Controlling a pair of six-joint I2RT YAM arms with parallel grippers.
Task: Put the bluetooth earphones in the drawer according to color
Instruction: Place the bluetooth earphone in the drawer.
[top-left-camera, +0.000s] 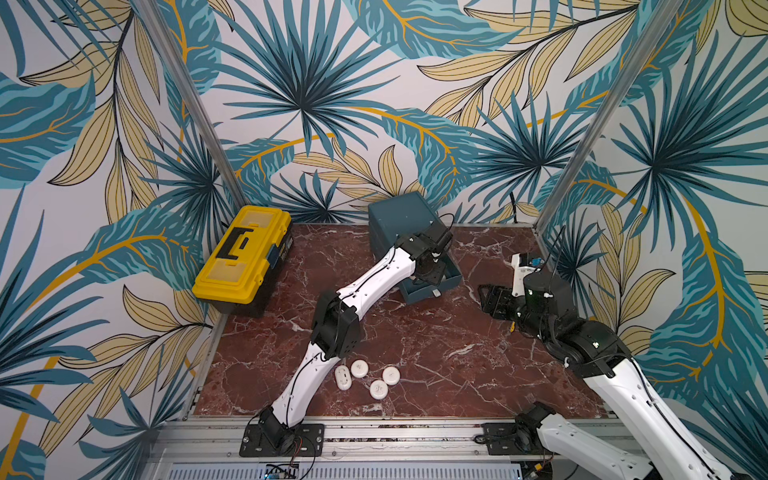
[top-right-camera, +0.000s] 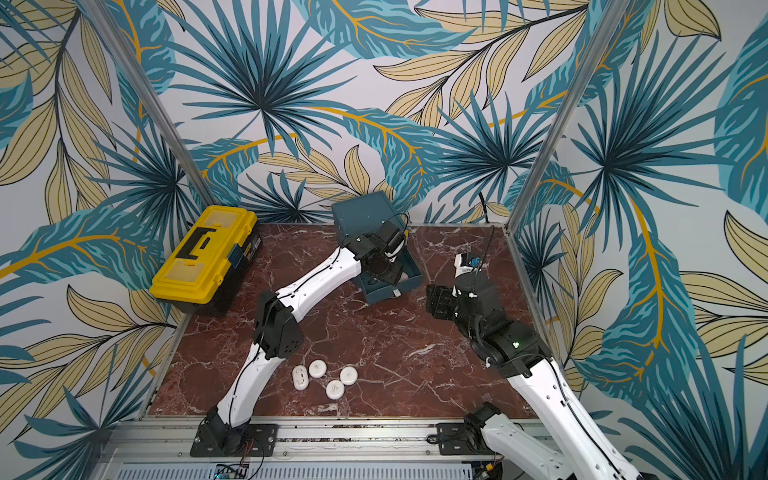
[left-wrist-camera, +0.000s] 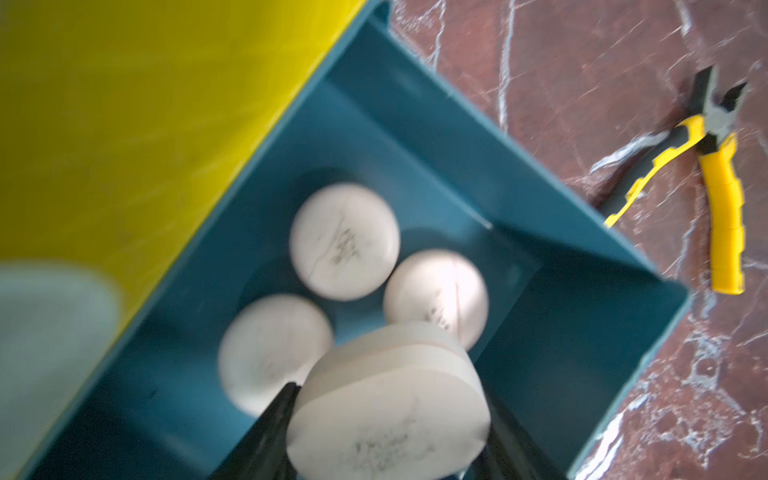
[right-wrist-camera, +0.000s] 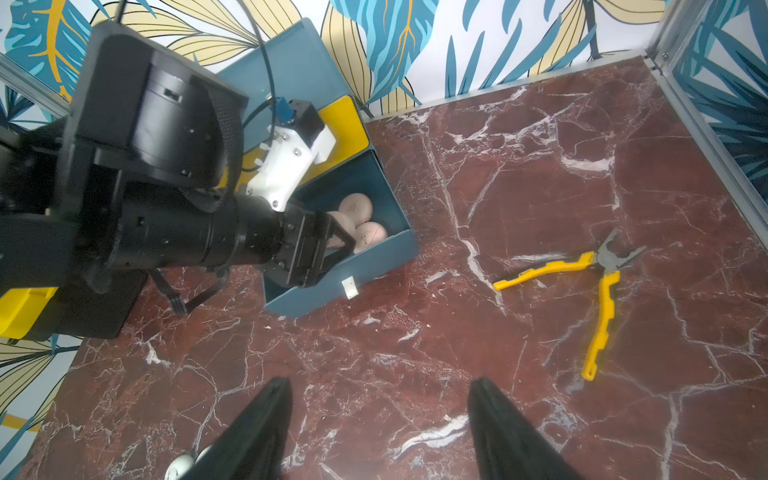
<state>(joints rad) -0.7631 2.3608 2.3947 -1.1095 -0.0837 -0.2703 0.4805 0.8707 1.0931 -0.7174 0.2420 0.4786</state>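
My left gripper (left-wrist-camera: 392, 392) is shut on a pale peach-pink earphone case (left-wrist-camera: 386, 419), held just above the pulled-out teal drawer (left-wrist-camera: 415, 137). Inside lie three more peach-pink cases (left-wrist-camera: 345, 241) (left-wrist-camera: 436, 295) (left-wrist-camera: 270, 349). In both top views the left gripper (top-left-camera: 430, 272) (top-right-camera: 380, 268) reaches into the open drawer (top-left-camera: 428, 294) (top-right-camera: 390, 289) of the teal cabinet (top-left-camera: 397, 216). Several white cases (top-left-camera: 359, 368) (top-right-camera: 317, 368) lie grouped near the table's front, beside the left arm. My right gripper (right-wrist-camera: 380, 384) (top-left-camera: 494, 299) hovers open over bare marble, right of the drawer (right-wrist-camera: 307, 295).
Yellow-handled pliers (right-wrist-camera: 602, 291) (left-wrist-camera: 723, 187) lie spread open on the marble right of the drawer. A yellow-and-black toolbox (top-left-camera: 243, 257) (top-right-camera: 203, 257) stands at the back left. The cabinet's yellow top front (right-wrist-camera: 345, 120) sits just above the open drawer. Patterned walls enclose the table.
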